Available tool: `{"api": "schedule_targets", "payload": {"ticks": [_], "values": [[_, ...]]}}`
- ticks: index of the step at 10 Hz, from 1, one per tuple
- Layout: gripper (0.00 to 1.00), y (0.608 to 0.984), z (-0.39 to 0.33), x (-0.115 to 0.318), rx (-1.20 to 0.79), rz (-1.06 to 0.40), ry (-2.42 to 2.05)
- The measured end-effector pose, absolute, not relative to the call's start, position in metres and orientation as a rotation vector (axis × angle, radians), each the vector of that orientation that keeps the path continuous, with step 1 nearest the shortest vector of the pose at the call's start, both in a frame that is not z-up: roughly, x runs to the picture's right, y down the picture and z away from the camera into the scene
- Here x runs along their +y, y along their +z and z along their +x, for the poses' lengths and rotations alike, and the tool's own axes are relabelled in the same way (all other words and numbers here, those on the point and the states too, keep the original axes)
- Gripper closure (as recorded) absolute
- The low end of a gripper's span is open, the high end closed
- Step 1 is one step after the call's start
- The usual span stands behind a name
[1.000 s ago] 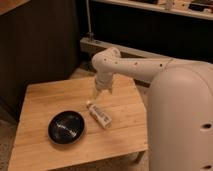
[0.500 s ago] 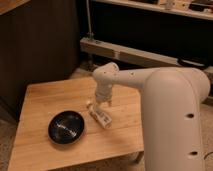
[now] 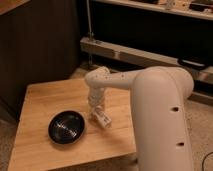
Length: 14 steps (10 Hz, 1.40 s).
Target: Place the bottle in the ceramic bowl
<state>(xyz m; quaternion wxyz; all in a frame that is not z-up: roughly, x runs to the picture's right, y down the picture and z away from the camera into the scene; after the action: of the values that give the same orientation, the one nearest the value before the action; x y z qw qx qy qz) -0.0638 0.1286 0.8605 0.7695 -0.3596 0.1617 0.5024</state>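
The small white bottle [image 3: 101, 118] lies on its side on the wooden table [image 3: 40, 100], just right of the black ceramic bowl [image 3: 66, 127]. My gripper [image 3: 96, 108] hangs from the white arm and points straight down at the bottle's upper left end, touching or just above it. The bowl is empty and sits near the table's front left.
The white arm [image 3: 150, 95] reaches in from the right and covers the table's right side. A dark wall panel [image 3: 40, 45] stands behind the table. A low metal shelf rail [image 3: 130, 52] runs along the back right.
My gripper has come down toward the bottle over the last second. The bottle and the bowl have not moved.
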Motion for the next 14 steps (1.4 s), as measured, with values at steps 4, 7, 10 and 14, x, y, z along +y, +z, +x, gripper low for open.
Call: {"api": "schedule_targets", "payload": {"ticks": [4, 7, 10, 14], "values": [[0.4, 0.874, -0.069, 0.135, 0.404, -0.783, 1.059], [0.71, 0.877, -0.077, 0.122, 0.456, -0.789, 1.118], [0.98, 0.853, -0.098, 0.084, 0.373, -0.826, 1.217], [1.0, 0.833, -0.174, 0.057, 0.209, -0.931, 1.27]]}}
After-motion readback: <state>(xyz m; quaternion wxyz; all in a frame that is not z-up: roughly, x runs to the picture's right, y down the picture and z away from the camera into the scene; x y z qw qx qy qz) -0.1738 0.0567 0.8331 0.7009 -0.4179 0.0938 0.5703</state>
